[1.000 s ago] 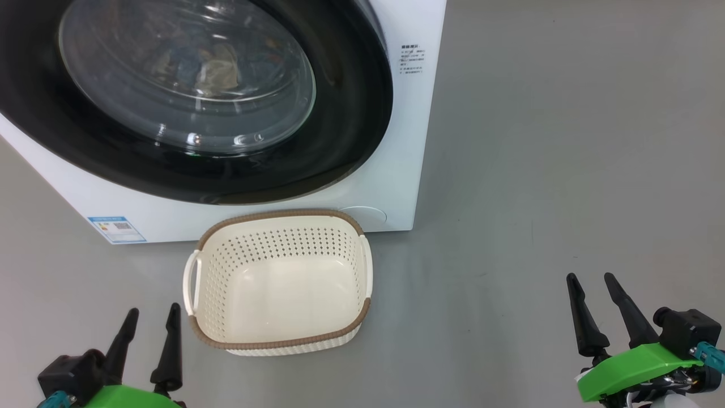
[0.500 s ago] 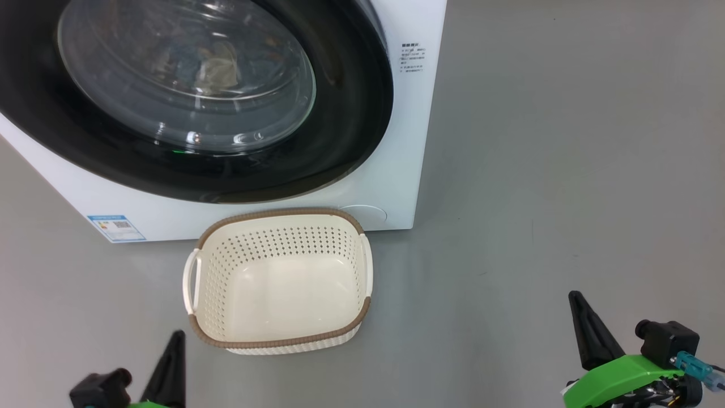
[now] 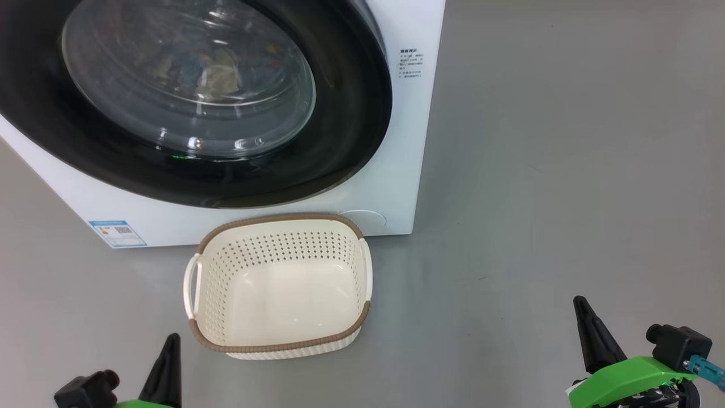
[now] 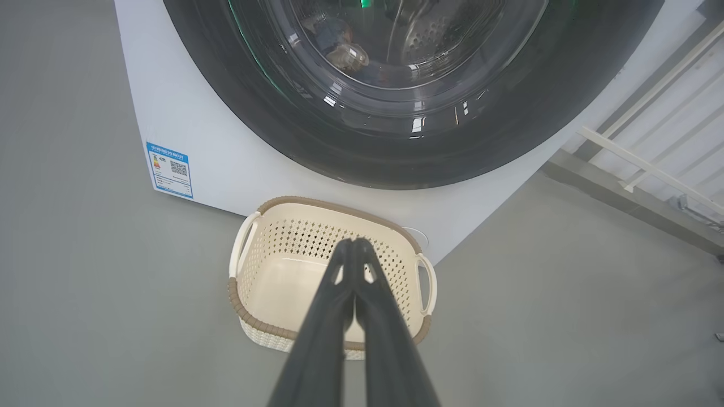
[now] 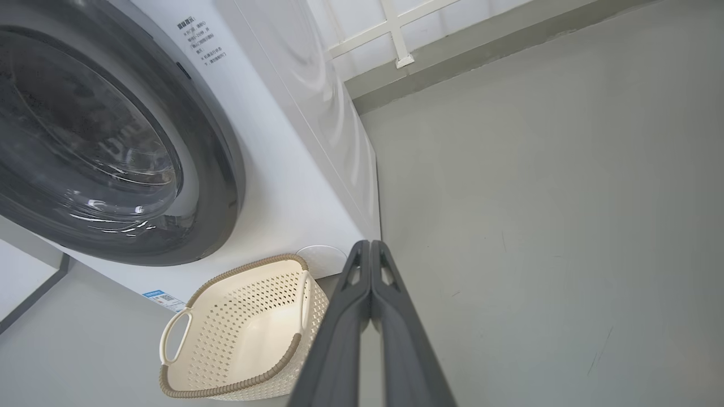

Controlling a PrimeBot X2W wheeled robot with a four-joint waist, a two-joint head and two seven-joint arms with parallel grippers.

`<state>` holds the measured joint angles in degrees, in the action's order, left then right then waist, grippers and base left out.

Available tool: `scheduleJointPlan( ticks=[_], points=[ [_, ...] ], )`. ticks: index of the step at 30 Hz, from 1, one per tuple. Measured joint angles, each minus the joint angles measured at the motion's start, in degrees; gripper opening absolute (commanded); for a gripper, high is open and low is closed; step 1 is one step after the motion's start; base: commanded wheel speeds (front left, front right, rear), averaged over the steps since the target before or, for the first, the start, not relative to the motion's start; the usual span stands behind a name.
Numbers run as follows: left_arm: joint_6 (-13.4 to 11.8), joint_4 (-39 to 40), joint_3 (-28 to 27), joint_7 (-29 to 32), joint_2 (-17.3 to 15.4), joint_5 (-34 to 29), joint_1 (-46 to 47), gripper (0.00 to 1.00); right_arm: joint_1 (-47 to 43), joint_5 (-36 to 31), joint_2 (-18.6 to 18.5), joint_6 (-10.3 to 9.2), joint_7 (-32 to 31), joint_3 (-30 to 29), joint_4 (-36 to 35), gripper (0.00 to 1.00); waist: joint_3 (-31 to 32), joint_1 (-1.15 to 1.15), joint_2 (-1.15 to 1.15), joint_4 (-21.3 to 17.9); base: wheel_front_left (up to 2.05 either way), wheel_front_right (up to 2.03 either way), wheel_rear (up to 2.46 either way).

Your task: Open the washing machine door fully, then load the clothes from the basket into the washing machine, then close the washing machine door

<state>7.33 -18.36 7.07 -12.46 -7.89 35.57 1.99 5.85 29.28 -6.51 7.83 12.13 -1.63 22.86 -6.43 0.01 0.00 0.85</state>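
Observation:
The washing machine (image 3: pixel 408 141) stands ahead with its door (image 3: pixel 351 113) lying flat against the white front. Behind the glass bowl, the clothes (image 3: pixel 209 68) show as a blurred blue and cream heap inside the drum; they are also visible as clothes (image 4: pixel 339 48) in the left wrist view. The cream basket (image 3: pixel 277 217) sits on the floor against the machine's foot, with nothing in it. My left gripper (image 3: pixel 171 340) is shut, low and just left of the basket. My right gripper (image 3: pixel 579 303) is shut, far right over bare floor. Both wrist views show the fingertips pressed together: left gripper (image 4: pixel 353 244), right gripper (image 5: pixel 369 246).
A small blue label (image 3: pixel 117 233) marks the machine's lower left corner, and a round white cap (image 3: pixel 365 218) sits behind the basket. Grey floor spreads to the right. A white railing (image 4: pixel 650 164) runs beside the machine.
Both grippers have gone from open to shut and sunk toward the bottom edge of the head view. The head picture has shifted slightly; basket and door stay put.

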Motion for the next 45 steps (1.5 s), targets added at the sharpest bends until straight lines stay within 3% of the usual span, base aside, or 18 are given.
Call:
scheduleJointPlan(
  ticks=[45],
  points=[
    [-0.01, 0.85, -3.87, 7.01, 1.74, 22.88, 0.3, 0.0, 0.0, 24.77, 1.52, 0.0, -7.12, -2.5, -2.72, 0.0, 2.48, -0.01, 0.0, -0.34, 0.0, 0.0, 0.0]
  ],
)
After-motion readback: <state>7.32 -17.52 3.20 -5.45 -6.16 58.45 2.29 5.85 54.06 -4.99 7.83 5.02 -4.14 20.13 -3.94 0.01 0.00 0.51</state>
